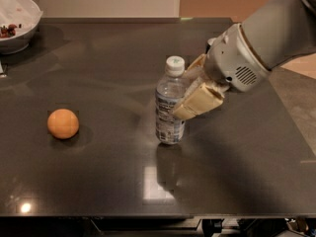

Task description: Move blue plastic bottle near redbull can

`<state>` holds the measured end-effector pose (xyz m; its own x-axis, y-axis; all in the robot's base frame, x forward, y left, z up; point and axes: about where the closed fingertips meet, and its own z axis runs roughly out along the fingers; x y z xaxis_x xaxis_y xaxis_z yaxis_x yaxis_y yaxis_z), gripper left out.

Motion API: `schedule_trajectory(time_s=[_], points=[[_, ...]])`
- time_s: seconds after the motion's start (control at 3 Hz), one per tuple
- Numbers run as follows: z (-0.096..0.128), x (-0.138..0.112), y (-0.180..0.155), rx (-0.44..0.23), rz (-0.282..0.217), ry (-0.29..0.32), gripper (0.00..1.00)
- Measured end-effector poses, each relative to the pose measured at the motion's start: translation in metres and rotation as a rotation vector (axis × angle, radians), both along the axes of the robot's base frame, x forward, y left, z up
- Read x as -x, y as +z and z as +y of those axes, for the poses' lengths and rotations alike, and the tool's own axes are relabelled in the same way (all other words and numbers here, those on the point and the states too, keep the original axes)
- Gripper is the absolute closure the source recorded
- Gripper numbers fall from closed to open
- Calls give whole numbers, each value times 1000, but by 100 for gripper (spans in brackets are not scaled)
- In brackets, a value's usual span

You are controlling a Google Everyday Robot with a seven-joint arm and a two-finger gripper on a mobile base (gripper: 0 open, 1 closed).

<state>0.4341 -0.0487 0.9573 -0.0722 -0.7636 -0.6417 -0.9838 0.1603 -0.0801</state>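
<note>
**Gripper clasps the bottle mid-table**

The gripper (183, 93) reaches in from the right, its tan fingers (197, 102) set on either side of the blue plastic bottle (169, 107) at label height. It appears clenched on the bottle, though the far finger's contact is partly hidden. The bottle is upright near the middle of the dark table (98, 181), its base at or just above the surface. An orange (62, 123) lies well apart to the left, and a white bowl (19, 21) sits at the far left corner.

The gripper (181, 90), right of centre, has tan fingers (200, 101) on a rounded pale-grey wrist (229, 58) with a slotted vent (245, 75).
</note>
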Motion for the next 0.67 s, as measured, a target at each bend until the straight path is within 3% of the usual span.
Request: schedule_trajectory(time_s=[0.67], points=[[-69,-52,10,33,-20,-226,100]])
